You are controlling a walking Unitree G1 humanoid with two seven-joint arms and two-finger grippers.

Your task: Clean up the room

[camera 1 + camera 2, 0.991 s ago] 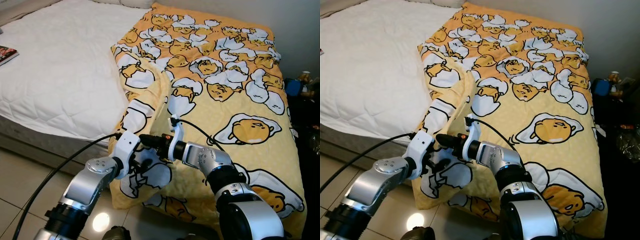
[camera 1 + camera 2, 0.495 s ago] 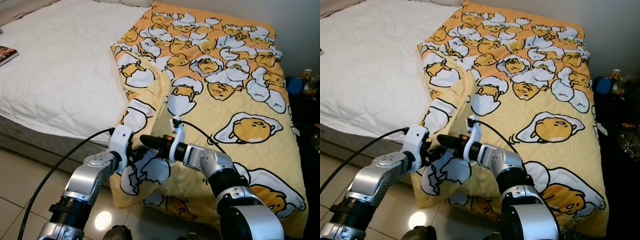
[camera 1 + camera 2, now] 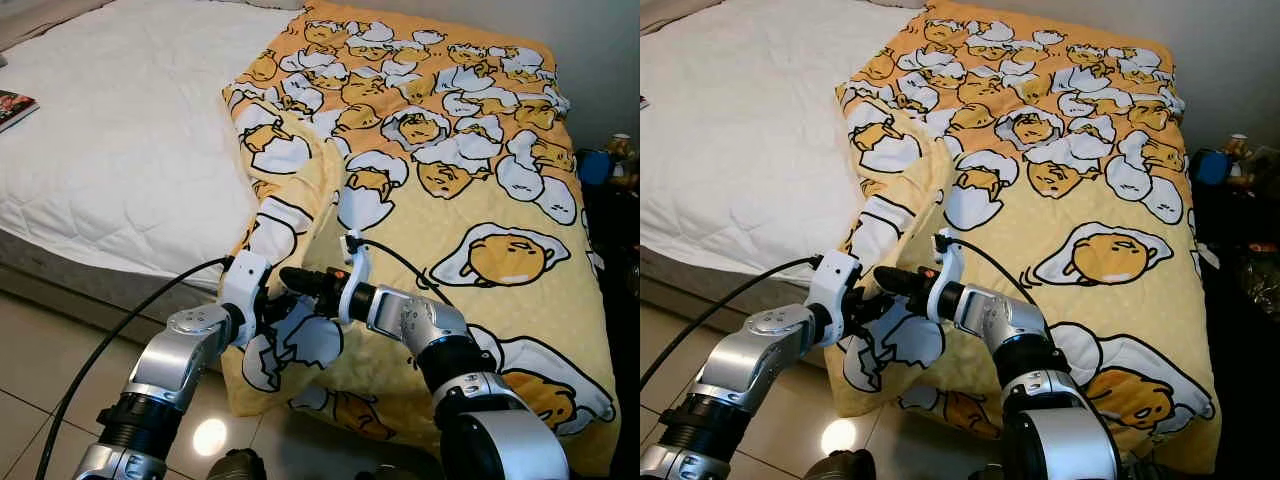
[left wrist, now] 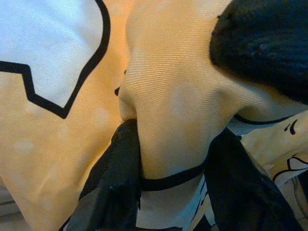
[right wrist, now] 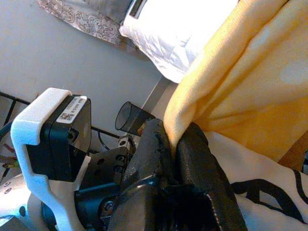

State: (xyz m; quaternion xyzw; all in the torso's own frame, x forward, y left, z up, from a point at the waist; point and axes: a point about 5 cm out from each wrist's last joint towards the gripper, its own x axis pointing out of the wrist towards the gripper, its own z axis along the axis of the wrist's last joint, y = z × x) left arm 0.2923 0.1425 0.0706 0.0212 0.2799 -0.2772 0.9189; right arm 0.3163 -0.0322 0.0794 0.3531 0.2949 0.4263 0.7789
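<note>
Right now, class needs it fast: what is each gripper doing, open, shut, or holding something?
Left gripper: shut on a fold of the yellow blanket.
Right gripper: shut on the yellow blanket's edge.

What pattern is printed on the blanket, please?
Yellow blanket with cartoon egg yolks in cracked white shells, outlined black; clearest in the left eye view.

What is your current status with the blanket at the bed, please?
Left gripper and right gripper both shut on yellow blanket at its hanging corner. Blanket bunched along white mattress. Nothing in the way.
</note>
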